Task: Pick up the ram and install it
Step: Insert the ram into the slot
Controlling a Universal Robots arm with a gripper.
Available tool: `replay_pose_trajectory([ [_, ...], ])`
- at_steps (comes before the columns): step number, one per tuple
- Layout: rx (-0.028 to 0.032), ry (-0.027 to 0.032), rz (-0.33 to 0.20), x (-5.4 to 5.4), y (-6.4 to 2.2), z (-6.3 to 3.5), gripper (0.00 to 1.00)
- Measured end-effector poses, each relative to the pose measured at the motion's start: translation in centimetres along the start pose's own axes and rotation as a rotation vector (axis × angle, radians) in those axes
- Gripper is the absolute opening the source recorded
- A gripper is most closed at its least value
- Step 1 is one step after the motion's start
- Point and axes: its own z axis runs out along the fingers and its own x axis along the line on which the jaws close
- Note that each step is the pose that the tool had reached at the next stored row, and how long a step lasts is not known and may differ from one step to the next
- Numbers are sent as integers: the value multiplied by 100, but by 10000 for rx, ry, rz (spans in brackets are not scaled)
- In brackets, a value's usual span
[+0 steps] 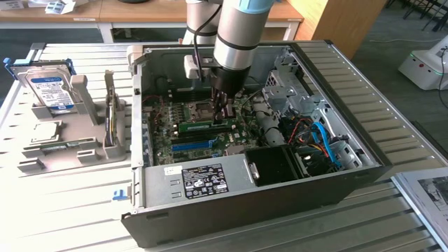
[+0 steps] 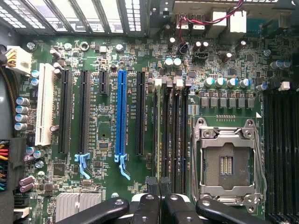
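Note:
The ram [image 1: 197, 126] is a long green stick standing on edge in a memory slot on the motherboard inside the open computer case [image 1: 364, 157]. In the wrist view the ram [image 2: 161, 130] is seen edge-on, running away from the fingertips between the black slots. My gripper [image 1: 224, 122] reaches down into the case at one end of the stick. Its black fingers [image 2: 152, 184] are shut together, and my gripper [image 2: 159, 183] sits right over that end. I cannot tell whether the tips touch the stick.
Beside the slots sit the empty processor socket [image 2: 226, 163] and a blue expansion slot [image 2: 121, 112]. A power supply [image 1: 203, 178], cables [image 1: 318, 139] and drive cages crowd the case. At the exterior view's left, a grey fixture [image 1: 91, 142] holds a hard drive [image 1: 48, 89] and a processor chip [image 1: 45, 131].

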Motion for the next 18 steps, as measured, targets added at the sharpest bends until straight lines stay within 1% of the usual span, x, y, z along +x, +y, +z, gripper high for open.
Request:
replay_pose_trajectory([
  [5,20,0,-6,0,2,0,11],
  [10,22,0,-5,0,3,0,11],
  [18,94,1,-19,0,21,2,11],
])
